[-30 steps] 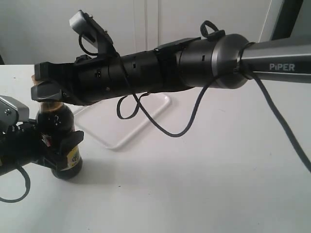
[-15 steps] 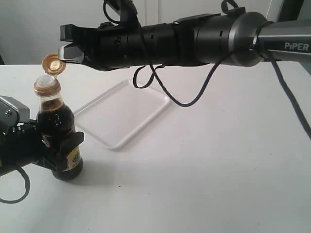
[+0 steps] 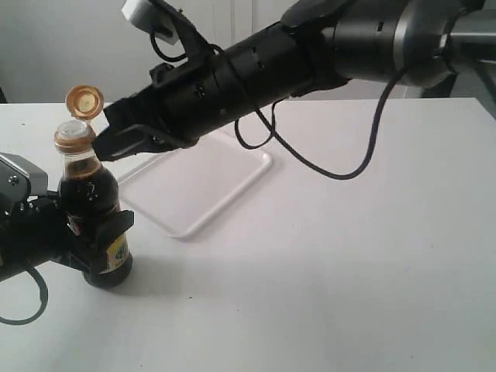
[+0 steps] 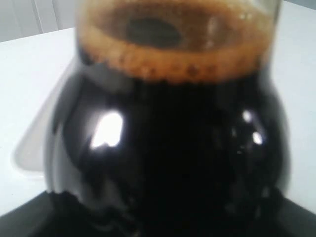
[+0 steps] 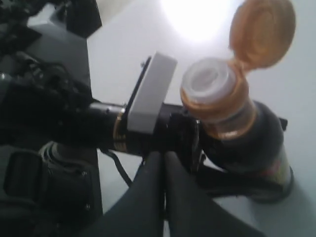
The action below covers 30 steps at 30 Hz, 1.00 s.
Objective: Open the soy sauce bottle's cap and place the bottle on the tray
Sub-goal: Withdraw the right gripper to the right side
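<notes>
Now the cap [image 3: 84, 101] stands flipped up on its hinge, spout bare, so what is left is carrying the bottle [image 3: 93, 225] to the tray [image 3: 225, 190]. Upright on the table, the bottle sits clamped in the left gripper [image 3: 89, 232]; the tray lies just beside it, toward the middle. The right gripper [image 3: 105, 146], fingers pressed together and empty, hovers near the neck

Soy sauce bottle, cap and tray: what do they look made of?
Soy sauce bottle: likely clear glass, sharp glossy highlights over dark liquid. Cap: probably golden-tan plastic, thin flip lid on a hinge. Tray: looks like smooth white plastic, low moulded rim.
</notes>
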{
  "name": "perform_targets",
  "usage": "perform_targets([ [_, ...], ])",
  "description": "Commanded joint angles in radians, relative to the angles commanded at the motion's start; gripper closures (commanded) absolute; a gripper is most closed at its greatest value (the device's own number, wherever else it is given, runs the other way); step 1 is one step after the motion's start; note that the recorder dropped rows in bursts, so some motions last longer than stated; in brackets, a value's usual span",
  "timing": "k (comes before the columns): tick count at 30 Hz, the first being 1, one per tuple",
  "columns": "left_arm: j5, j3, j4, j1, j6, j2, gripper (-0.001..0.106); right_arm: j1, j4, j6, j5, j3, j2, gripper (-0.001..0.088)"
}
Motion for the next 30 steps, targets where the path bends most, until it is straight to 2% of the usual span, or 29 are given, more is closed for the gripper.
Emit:
perform_targets([
  [4,0.0,0.0,0.0,0.0,-0.01,0.0,0.105,0.0,-0.207,0.133,0.012,0.024,-0.032,0.0868],
  [9,0.0,0.0,0.0,0.0,-0.012,0.0,0.105,0.0,-0.493,0.331,-0.052,0.108,-0.107,0.0868],
  [10,0.0,0.0,0.0,0.0,-0.012,0.0,0.105,0.0,-0.629,0.427,-0.083,0.145,-0.143,0.0868],
  [11,0.0,0.0,0.002,0.0,-0.014,0.0,0.105,0.0,-0.682,0.467,-0.09,0.159,-0.156,0.0868],
  [12,0.0,0.0,0.004,0.0,-0.016,0.0,0.105,0.0,-0.81,0.55,-0.092,0.188,-0.186,0.0868],
  [16,0.0,0.0,0.01,0.0,-0.025,0.0,0.105,0.0,-1.064,0.721,-0.076,0.27,-0.24,0.0868],
  [19,0.0,0.0,0.027,0.0,-0.043,-0.025,0.105,-0.018,-1.12,0.749,-0.076,0.355,-0.257,0.0868],
  [30,0.0,0.0,0.025,0.0,-0.067,-0.182,0.105,-0.15,-1.101,0.743,-0.097,0.457,-0.269,0.0868],
])
